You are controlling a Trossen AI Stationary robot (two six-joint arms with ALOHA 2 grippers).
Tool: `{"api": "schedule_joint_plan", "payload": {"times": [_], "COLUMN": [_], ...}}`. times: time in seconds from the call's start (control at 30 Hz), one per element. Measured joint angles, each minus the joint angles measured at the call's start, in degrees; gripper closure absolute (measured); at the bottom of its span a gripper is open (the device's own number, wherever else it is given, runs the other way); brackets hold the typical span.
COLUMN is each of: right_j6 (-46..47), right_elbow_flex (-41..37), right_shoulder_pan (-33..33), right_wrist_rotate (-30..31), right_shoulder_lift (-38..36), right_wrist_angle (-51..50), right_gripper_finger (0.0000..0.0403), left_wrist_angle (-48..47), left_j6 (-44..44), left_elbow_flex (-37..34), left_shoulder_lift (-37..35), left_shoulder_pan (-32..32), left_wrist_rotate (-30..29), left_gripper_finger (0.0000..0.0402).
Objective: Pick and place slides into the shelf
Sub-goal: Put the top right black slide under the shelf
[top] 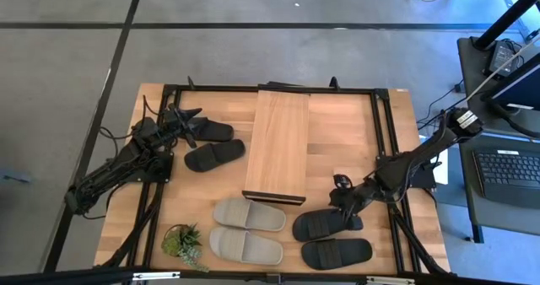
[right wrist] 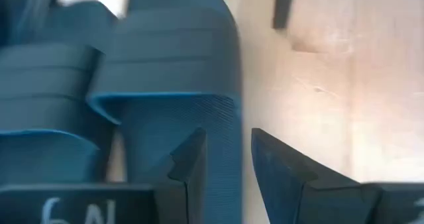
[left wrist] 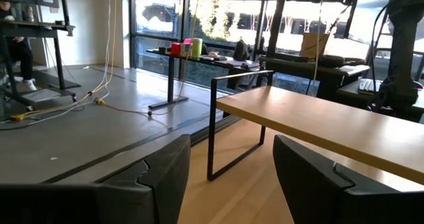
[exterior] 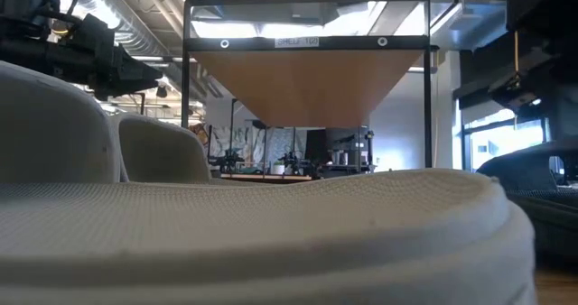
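your right gripper [top: 342, 202] sits low at about 4 o'clock on the table [top: 337, 142], right over the upper slide of the black pair [top: 325, 224] near the front edge. in the right wrist view its fingers [right wrist: 192, 161] stand partly apart, 1 on each side of that slide's edge [right wrist: 199, 71], nothing clamped between them that you can see. the second black slide [top: 337, 253] lies just below the first, near 5 o'clock.

your left gripper [top: 181, 120] waits at 10 o'clock, jaws spread wide and holding nothing, as the left wrist view shows with both fingers [left wrist: 165, 171] well apart. it hangs beside 2 more black slides [top: 215, 156] lying at 10 to 11 o'clock, just left of the shelf.

the shelf [top: 278, 144] runs down the centre, from 12 o'clock toward the middle, its wood top bare. the 2 beige-grey slides [top: 247, 215] lie side by side at 6 o'clock, just below the shelf's near end. a small green plant [top: 182, 243] sits at 7 o'clock, beside them. no slide is on the shelf.
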Motion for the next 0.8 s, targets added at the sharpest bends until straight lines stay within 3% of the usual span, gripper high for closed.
{"api": "schedule_joint_plan", "payload": {"times": [0.33, 0.8], "right_j6": [-5.8, -12.3], "right_elbow_flex": [0.0, 0.0], "right_shoulder_pan": [0.0, 0.0], "right_wrist_rotate": [5.2, 5.5], "right_shoulder_lift": [5.7, 8.3], "right_wrist_angle": [1.0, 8.6], "right_gripper_finger": [0.0283, 0.0283], "left_wrist_angle": [0.0, 0.0], "left_j6": [0.0, 0.0], "left_elbow_flex": [0.0, 0.0], "left_shoulder_lift": [0.0, 0.0], "left_shoulder_pan": [0.0, 0.0], "left_wrist_rotate": [0.0, 0.0], "left_gripper_finger": [0.0194, 0.0194]}}
